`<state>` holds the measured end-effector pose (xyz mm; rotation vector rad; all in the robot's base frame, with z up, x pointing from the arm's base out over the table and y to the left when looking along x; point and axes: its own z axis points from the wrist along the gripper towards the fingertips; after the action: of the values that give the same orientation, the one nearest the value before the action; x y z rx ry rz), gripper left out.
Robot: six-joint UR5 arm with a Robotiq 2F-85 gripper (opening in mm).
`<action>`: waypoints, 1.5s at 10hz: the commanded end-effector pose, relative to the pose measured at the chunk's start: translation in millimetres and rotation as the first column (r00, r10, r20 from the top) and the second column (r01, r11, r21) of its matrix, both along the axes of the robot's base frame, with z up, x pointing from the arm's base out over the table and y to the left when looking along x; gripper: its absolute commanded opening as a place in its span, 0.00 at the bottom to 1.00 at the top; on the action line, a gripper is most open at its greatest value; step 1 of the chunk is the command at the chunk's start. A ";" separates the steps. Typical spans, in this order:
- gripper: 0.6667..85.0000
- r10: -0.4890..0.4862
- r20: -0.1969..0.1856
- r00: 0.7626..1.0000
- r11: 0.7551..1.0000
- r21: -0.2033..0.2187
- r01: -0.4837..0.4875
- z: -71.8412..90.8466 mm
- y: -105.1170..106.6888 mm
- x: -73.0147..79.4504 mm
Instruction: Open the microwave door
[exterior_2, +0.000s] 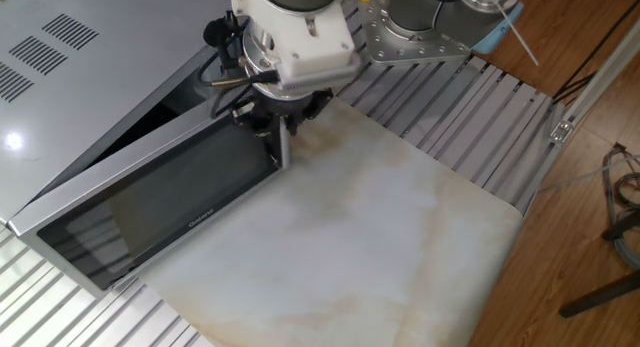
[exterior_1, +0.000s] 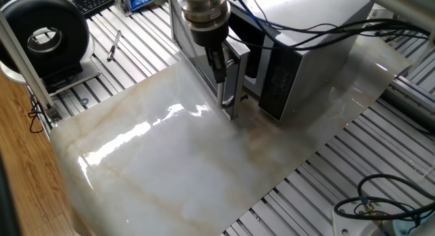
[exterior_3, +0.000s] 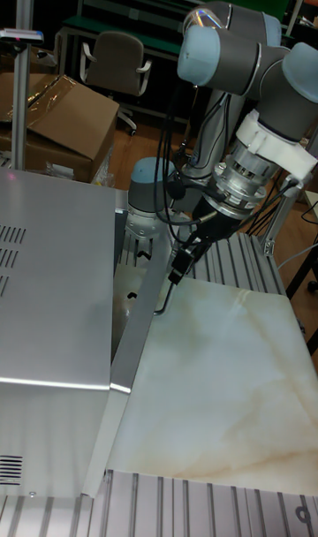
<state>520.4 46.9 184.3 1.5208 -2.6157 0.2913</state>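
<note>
Silver microwave [exterior_1: 319, 39] at the back of a marbled tabletop [exterior_1: 190, 168], its glass door [exterior_2: 160, 212] swung partly out – dark gap at the handle side, gripper [exterior_1: 219, 66] clamped on the door's upright handle [exterior_1: 228, 93], cables trailing.

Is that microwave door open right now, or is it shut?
Partly open. The microwave door stands swung away from the microwave at its handle edge, leaving a dark gap along the body. The gripper is at the handle.

table [exterior_1: 380, 168]: slatted aluminium | on it: marble sheet [exterior_1: 190, 161] | on sheet: microwave [exterior_1: 306, 52]
</note>
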 end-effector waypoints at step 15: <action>0.00 -0.463 0.043 0.885 0.886 0.037 0.462 61.4 27.2 17.2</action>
<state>532.6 74.2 237.0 1.0656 -2.8224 0.3001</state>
